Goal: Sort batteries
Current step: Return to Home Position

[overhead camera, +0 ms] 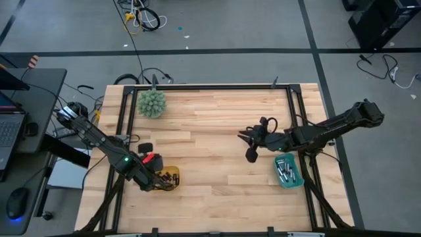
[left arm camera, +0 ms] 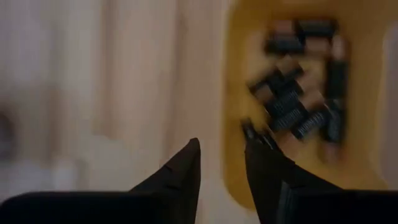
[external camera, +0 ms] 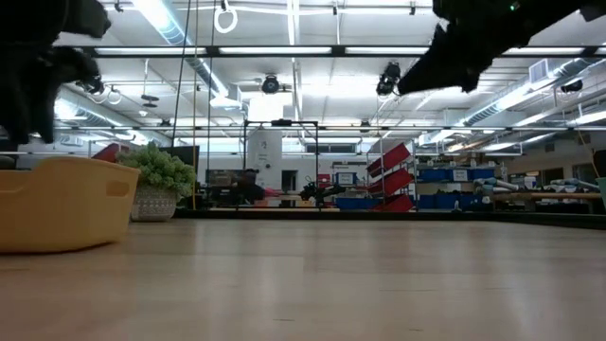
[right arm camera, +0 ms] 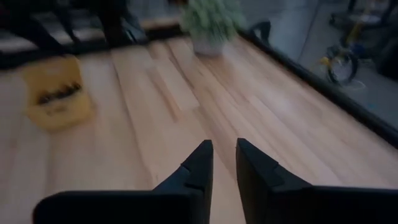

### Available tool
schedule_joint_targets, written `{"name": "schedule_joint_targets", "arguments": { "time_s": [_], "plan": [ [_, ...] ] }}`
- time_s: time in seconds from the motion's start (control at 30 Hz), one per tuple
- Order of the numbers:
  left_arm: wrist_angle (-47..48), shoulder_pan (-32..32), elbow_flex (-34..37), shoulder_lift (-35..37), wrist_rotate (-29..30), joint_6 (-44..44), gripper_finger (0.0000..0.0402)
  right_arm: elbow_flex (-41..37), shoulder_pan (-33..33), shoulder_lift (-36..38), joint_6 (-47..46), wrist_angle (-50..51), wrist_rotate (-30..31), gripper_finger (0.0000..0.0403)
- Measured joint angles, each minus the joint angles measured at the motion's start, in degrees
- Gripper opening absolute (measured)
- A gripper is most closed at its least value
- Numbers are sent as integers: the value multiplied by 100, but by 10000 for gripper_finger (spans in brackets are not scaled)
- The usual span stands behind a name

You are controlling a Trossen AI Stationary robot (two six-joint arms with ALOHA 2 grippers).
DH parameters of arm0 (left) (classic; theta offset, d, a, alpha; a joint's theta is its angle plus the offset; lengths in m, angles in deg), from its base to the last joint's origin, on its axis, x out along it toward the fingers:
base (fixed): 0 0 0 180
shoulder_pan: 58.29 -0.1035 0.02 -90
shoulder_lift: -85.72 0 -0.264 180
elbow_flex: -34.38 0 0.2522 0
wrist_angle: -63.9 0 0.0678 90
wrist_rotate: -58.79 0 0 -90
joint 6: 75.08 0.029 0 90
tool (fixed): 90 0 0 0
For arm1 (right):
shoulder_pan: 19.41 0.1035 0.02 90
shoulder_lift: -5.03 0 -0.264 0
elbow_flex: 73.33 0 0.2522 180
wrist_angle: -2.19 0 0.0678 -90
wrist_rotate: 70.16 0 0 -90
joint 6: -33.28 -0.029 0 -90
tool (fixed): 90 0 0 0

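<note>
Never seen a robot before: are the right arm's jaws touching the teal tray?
Apart. The high view shows bare wood between the right gripper and the teal tray, the jaws pointing away from it.

The bench (overhead camera: 217,131) is showing pale wood in jointed planks, smooth and giving off a soft satin sheen. A black frame (overhead camera: 217,86) is edging it, looking like matt metal. Near the bench's left edge, the yellow bin (external camera: 62,204) is reading as smooth, matt plastic, and the dark batteries (left arm camera: 298,106) in it are looking dull. Near the bench's right edge, the teal bin (overhead camera: 291,184) is reading as plastic too, and its silver batteries (overhead camera: 284,168) are glinting like bare metal. At the bench's back left, the plant (overhead camera: 151,103) is looking bristly. The left fingers (left arm camera: 180,177) and right fingers (right arm camera: 193,174) are looking dark and matt.
</note>
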State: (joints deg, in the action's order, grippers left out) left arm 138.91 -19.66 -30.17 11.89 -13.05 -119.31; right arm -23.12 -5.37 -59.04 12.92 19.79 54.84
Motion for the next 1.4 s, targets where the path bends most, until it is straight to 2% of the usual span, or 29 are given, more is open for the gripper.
{"name": "schedule_joint_targets", "arguments": {
  "time_s": [0.07,0.17,0.23,0.3,0.33,0.37,0.43,0.5,0.53,0.57,0.67,0.73,0.83,0.9,1.03,1.2,1.4],
  "plan": [
    [-152,0,-28,0,716,433,124,0,61,-23,175,-519,-2,52],
    [-832,-2,-140,-1,2146,1750,124,3,115,-263,1004,-2169,-243,43],
    [-1695,0,-235,0,2882,2991,124,2,138,-479,1782,-3257,-753,39],
    [-3130,-6,-258,10,3280,4509,124,2,228,-633,2582,-4275,-1255,34],
    [-4019,-31,-253,18,3239,5373,124,2,308,-661,2922,-4677,-1391,32],
    [-4964,-83,-247,25,2877,6115,124,2,387,-664,3169,-5024,-1435,29],
    [-6484,-265,-233,43,1336,7240,124,4,521,-625,3448,-5387,-1459,22],
    [-7142,-514,-193,48,-79,7848,124,4,596,-557,3570,-5362,-1460,14],
    [-7228,-647,-180,42,-349,7990,124,4,616,-528,3632,-5298,-1458,9],
    [-7235,-808,-175,37,-310,8015,124,4,621,-502,3714,-5227,-1458,5],
    [-6729,-1255,-170,184,828,7805,122,2,621,-349,3934,-4867,-1460,2],
    [-6110,-1449,-170,394,1217,7486,120,2,621,-94,3977,-4584,-1460,4],
    [-5130,-1570,-159,993,1150,7054,120,0,621,479,4097,-3935,-1460,1],
    [-4856,-1659,-113,1447,1149,6912,120,-55,592,914,4137,-3522,-1530,1],
    [-4814,-1682,336,2433,990,6742,120,-400,531,1880,4137,-3179,-1881,1],
    [-4944,-1687,1233,3660,996,6202,119,-1216,526,2888,4128,-3177,-1930,1],
    [-6041,-1687,2679,4823,1128,6219,119,-2298,443,3797,4114,-3793,-1954,0]
  ]
}}
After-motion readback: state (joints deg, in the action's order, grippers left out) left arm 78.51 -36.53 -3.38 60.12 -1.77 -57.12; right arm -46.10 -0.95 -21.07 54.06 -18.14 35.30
